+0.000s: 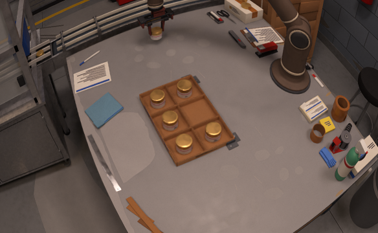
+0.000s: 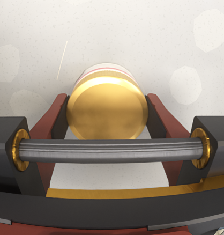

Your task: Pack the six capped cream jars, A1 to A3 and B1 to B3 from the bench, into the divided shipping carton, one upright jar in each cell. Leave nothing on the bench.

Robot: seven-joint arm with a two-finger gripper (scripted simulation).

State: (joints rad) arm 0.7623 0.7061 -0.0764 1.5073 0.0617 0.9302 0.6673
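The body of a gold-capped cream jar (image 1: 156,33) is mostly hidden under its own lid in the wrist camera, where only a white band with a pink stripe shows. This jar (image 2: 107,107) hangs upright just above the far part of the bench and is held by my closed gripper (image 1: 156,28), whose red fingers sit either side of the cap. The divided carton (image 1: 186,118) lies at the bench's middle. Five of its cells each hold one upright gold-capped jar (image 1: 157,98). The middle cell on the right (image 1: 198,111) has no jar.
Behind the held jar, a rail of pipes (image 1: 79,29) runs along the bench's far edge. The arm's base (image 1: 290,76) stands to the right. A printed sheet (image 1: 92,77), a pen (image 1: 89,57) and a blue cloth (image 1: 104,109) lie left of the carton.
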